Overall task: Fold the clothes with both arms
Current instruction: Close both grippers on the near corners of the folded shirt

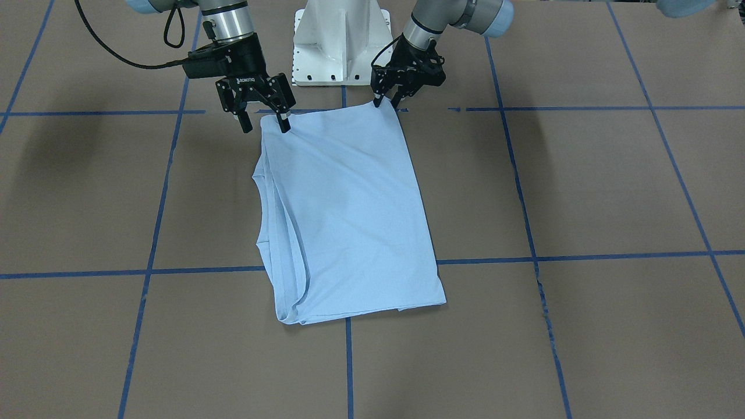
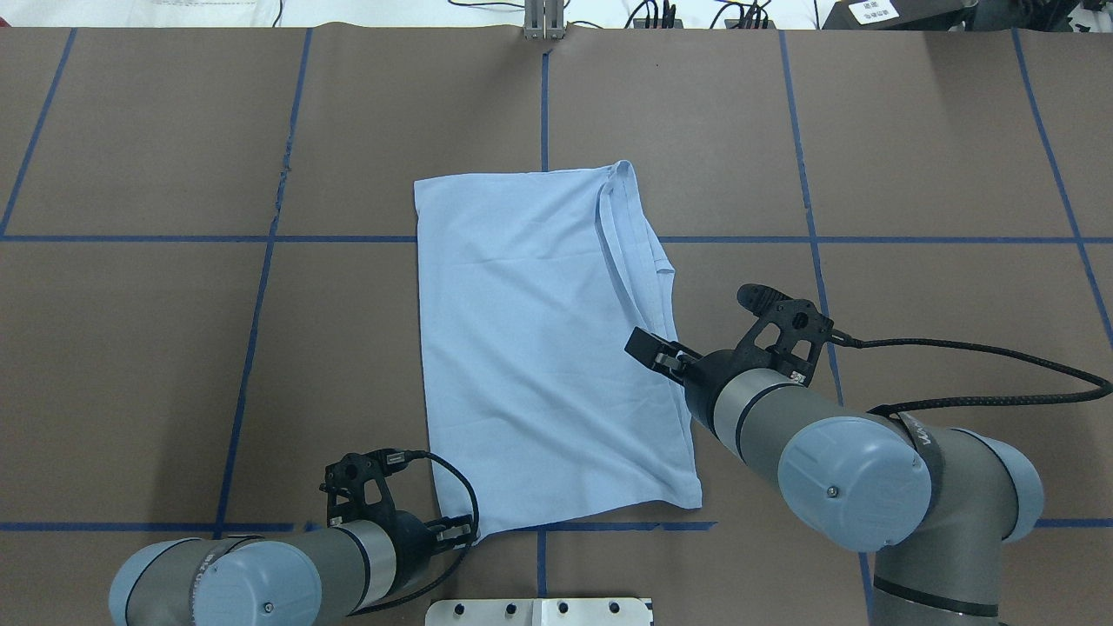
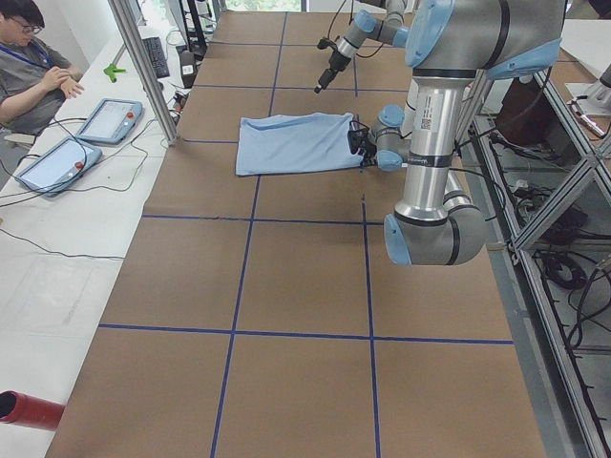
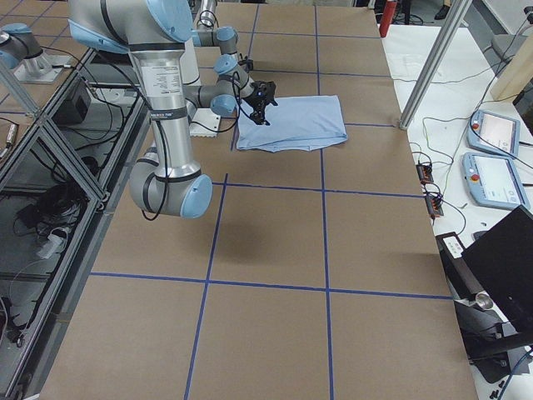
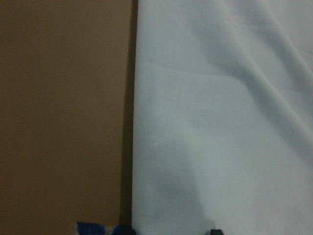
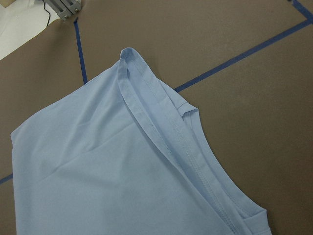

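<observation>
While the left gripper hung at the hem nearest the robot, the light blue, soft cotton T-shirt (image 1: 349,215), folded into a long rectangle, lay flat on the brown paper-covered counter (image 1: 582,186). The left gripper (image 1: 387,105) had its fingers slightly parted astride the near left corner, clamping nothing that I could confirm. The right gripper (image 1: 265,128) stood wide open and empty high above the right edge. Light and limp, the cloth would likely sag and slide unless pinched through every layer at the corners. Stacked hems (image 2: 639,261) ran along its right side. Past the far edge, uncovered counter left ample room.
</observation>
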Controlling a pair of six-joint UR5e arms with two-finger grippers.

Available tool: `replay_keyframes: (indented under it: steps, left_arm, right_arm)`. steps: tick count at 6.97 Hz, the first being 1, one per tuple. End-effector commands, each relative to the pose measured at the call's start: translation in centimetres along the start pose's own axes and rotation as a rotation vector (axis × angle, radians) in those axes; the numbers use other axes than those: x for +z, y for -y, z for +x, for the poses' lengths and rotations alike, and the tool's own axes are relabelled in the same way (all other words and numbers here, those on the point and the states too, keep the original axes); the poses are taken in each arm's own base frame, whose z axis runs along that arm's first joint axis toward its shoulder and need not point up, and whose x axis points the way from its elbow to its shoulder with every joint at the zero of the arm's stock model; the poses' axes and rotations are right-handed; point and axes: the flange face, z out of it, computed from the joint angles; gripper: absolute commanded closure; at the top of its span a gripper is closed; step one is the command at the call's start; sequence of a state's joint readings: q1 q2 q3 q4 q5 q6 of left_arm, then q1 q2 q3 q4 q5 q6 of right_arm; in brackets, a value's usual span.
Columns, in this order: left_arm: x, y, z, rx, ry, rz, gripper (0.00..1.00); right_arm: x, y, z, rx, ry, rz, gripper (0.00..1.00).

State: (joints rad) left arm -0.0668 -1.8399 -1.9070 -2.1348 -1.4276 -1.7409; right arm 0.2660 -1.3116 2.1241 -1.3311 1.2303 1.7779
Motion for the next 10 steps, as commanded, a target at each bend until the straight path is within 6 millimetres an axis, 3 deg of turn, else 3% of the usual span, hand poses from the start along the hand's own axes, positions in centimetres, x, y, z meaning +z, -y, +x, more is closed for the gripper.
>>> replay_keyframes:
  steps: [1,3,5,7,10]
  left_arm:
    - [0.0,0.0,-0.2,-0.001,0.003,0.002,1.0]
    - [-1.1,0.8,0.1,0.0,-0.013,0.012,1.0]
    - [-5.4,1.9,-2.4,0.008,-0.02,0.008,1.0]
    - [-5.2,1.5,-2.5,0.013,-0.015,0.001,1.0]
    - [-4.6,1.2,-2.6,0.009,-0.009,0.002,1.0]
  right_arm:
    - [0.4,-0.2,0.2,-0.002,-0.008,0.001,0.0]
    - [1.9,-0.9,0.5,0.094,-0.032,0.004,0.03]
    - [1.8,-2.4,0.9,0.22,-0.049,-0.014,0.12]
    - [1.5,-8.2,2.2,0.251,-0.141,-0.061,0.16]
    - [1.5,-14.6,3.8,0.241,-0.226,-0.095,0.16]
